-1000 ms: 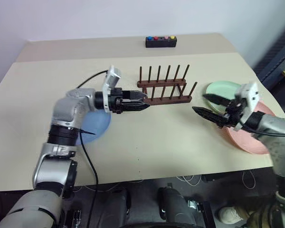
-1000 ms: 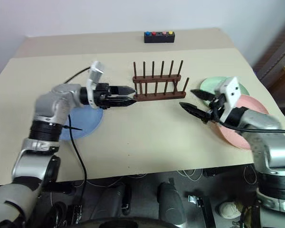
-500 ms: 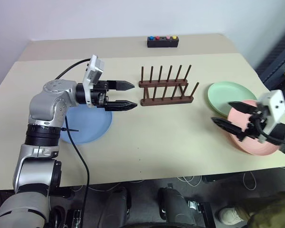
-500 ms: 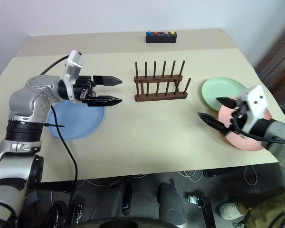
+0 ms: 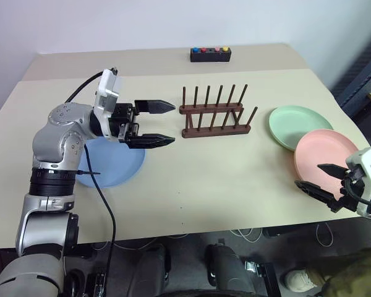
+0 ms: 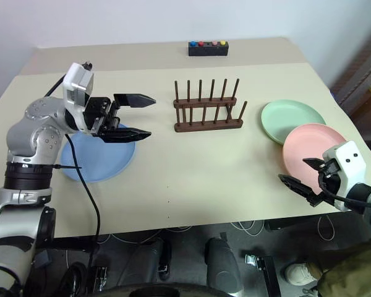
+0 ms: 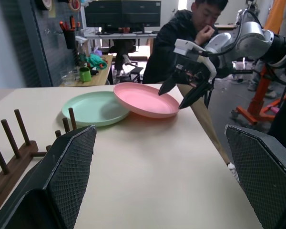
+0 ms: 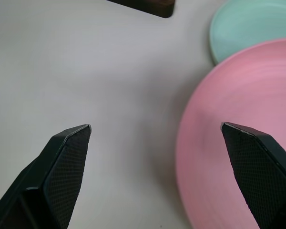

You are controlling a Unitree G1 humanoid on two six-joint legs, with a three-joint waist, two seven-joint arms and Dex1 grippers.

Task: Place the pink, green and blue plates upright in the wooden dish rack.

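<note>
Withdrawal was what we saw on both sides. On the left, our left end effector [image 5: 154, 123], fingers spread wide and empty, had drawn back from the wooden dish rack [image 5: 215, 113] and hung over the edge of the blue plate [image 5: 111, 163], which lay flat on the table [image 5: 204, 179]. The rack stood empty mid-table. Further right, the green plate [image 5: 298, 125] and the pink plate [image 5: 328, 154] overlapping it lay flat. Our right end effector [image 5: 324, 180], likewise spread and empty, had retreated to the pink plate's near rim. We judged no plate was yet racked.
</note>
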